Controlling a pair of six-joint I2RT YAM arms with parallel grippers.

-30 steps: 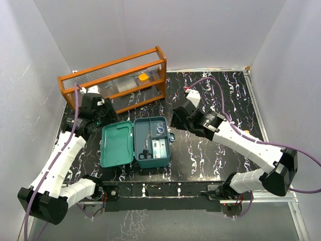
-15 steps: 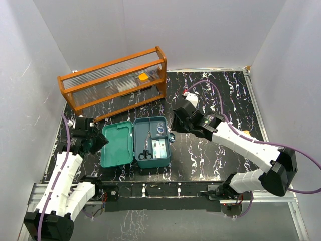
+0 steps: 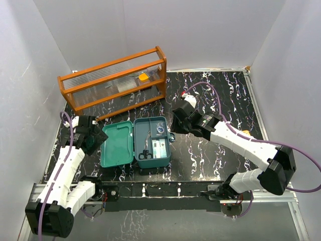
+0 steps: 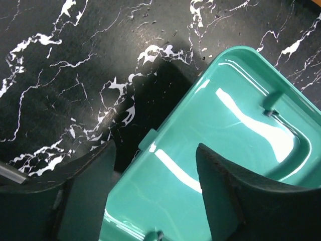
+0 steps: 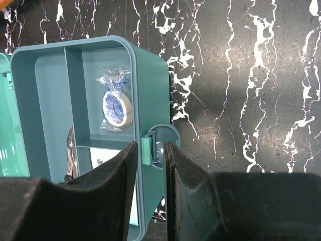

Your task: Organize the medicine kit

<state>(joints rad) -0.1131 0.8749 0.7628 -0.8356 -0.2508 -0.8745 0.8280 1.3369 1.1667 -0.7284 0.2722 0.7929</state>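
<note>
Top external view gives us the open medicine kit (image 3: 118, 145) lying flat on the black marbled table (image 3: 215, 155), between the two hands. The left gripper (image 3: 97, 141) sits at the outer edge of the lid (image 4: 241, 125). The right gripper (image 3: 174, 131) sits at the opposite side, against the base's latch wall. Well beyond both hands stands the wooden rack (image 3: 113, 83) with an orange item (image 3: 144, 77) inside. A purple cable (image 3: 210, 93) arcs behind the right wrist.

Scissors (image 3: 144, 154) lie in the base's long left compartment, white packets in the near right one. We see them fully only from above, because in the right wrist view the dark fingers (image 5: 113, 186) partly cover them.

What the right wrist view adds is a bagged tape roll (image 5: 116, 108) in the compartment just ahead of the fingertips. It also shows the small pale latch tab (image 5: 146, 150) directly under the narrow gap. The jaws there are nearly together but parted, and we see nothing clamped between them.

On the left wrist view the fingers (image 4: 88, 193) stand wide apart, released, straddling the lid's rim. A small tab on that rim (image 4: 146, 143) sits just off the left fingertip. From above, this hand's opening is too small to judge.
</note>
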